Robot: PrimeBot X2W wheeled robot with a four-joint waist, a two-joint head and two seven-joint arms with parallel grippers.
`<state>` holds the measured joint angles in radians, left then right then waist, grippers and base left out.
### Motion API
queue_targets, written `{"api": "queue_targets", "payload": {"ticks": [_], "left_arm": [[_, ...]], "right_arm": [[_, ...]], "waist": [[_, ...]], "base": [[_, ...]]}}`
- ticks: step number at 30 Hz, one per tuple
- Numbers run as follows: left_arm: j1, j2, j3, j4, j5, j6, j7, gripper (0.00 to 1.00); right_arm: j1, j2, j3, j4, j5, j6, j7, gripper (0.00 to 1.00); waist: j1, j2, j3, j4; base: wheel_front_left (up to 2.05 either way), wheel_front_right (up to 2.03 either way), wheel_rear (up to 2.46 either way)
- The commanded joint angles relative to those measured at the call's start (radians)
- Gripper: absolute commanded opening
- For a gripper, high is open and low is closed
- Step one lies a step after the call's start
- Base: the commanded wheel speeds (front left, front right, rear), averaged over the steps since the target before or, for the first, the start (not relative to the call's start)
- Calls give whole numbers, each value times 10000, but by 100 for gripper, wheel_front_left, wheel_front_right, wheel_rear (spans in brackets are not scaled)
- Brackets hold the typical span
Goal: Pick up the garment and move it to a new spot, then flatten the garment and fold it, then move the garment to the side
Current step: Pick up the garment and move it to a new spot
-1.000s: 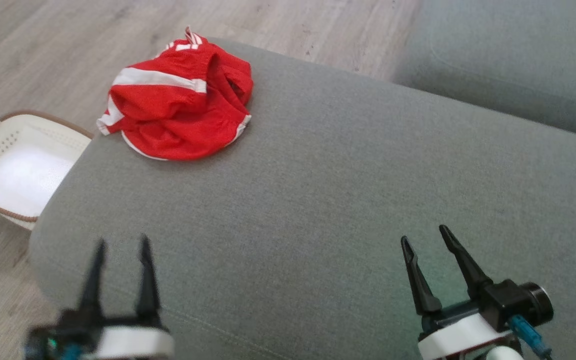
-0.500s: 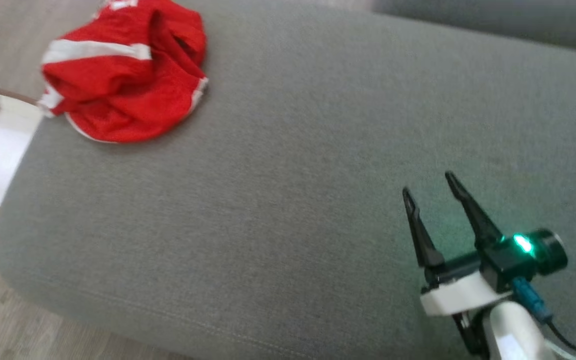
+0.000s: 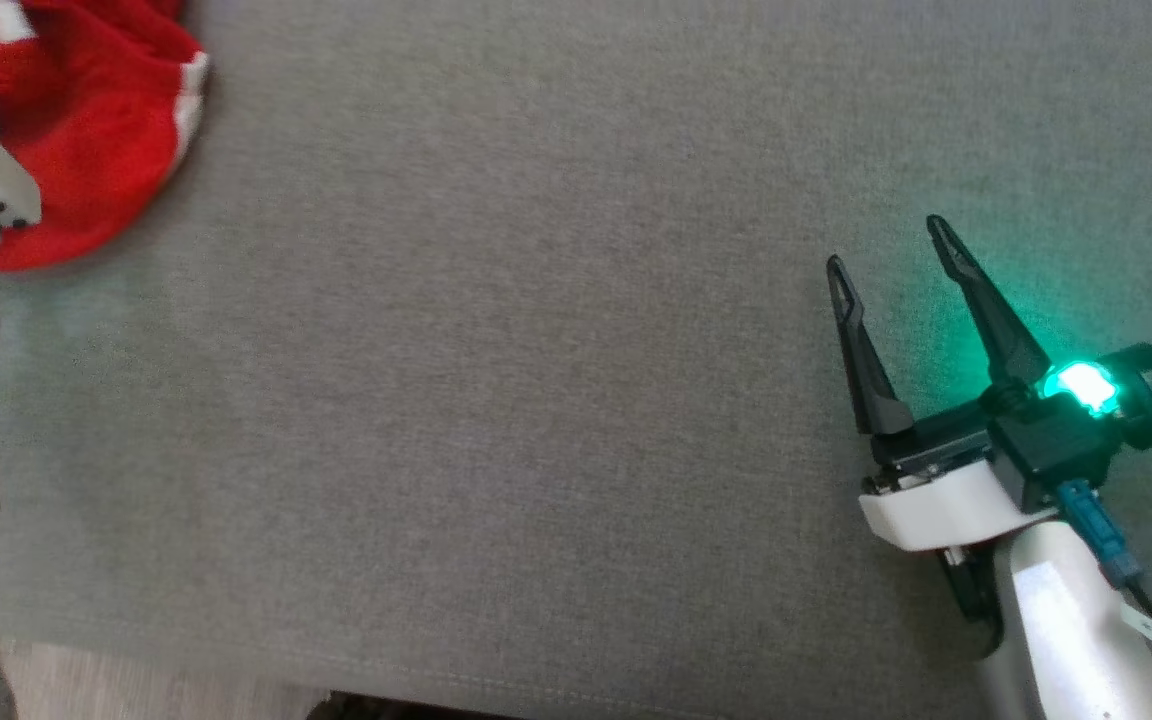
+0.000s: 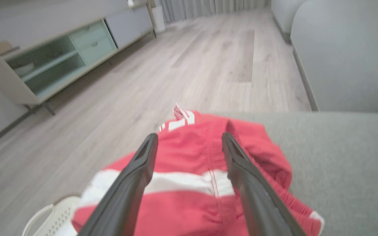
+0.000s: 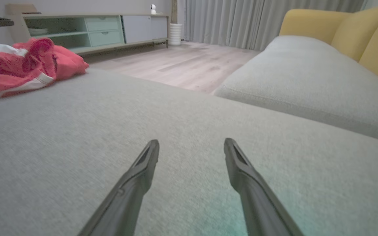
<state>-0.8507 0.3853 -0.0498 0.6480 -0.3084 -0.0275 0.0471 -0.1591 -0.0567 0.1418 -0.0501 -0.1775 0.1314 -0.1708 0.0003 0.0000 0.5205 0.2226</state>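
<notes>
Ease left gripper (image 4: 189, 136) — spread wide, framing the red garment (image 4: 182, 157) — onto a bunched fold, then pinch, leaving right gripper (image 3: 886, 242), likewise spread, off to the right

Head view steeply down on cushion (image 3: 536, 350); wrist views low, forward; all share garment (image 4: 192, 154)

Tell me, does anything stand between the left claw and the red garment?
Nothing visible does. The open left claw points straight at the red garment, which lies crumpled on the grey cushion, with no object between them.
</notes>
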Motion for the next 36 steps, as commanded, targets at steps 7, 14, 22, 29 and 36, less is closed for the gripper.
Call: {"api": "queue_targets", "payload": {"ticks": [7,14,22,29,36], "left_arm": [[-623,363,118,1111,-46,1,-308,100],[-961,412,250,2375,-41,604,-567,78],[-1148,464,378,3003,-248,588,-1238,0],[-1239,844,77,2814,23,407,-1738,0],[-1614,960,-747,1513,546,-32,-1269,0]], "right_arm": [[-148,-32,74,-610,-112,-7,78,100],[-232,-7,44,-625,-114,-7,71,100],[-314,25,70,-294,-10,-7,-111,100],[-283,55,74,357,298,-7,-431,100],[59,62,22,1091,1119,-7,-736,100]], "waist": [[-3,0,926,-318],[-3,0,1055,-310],[-3,0,624,-267],[-3,0,-609,-345],[-3,0,-2326,-594]], "base": [[0,0,0],[0,0,0],[0,0,0],[0,0,0],[0,0,0]]}}
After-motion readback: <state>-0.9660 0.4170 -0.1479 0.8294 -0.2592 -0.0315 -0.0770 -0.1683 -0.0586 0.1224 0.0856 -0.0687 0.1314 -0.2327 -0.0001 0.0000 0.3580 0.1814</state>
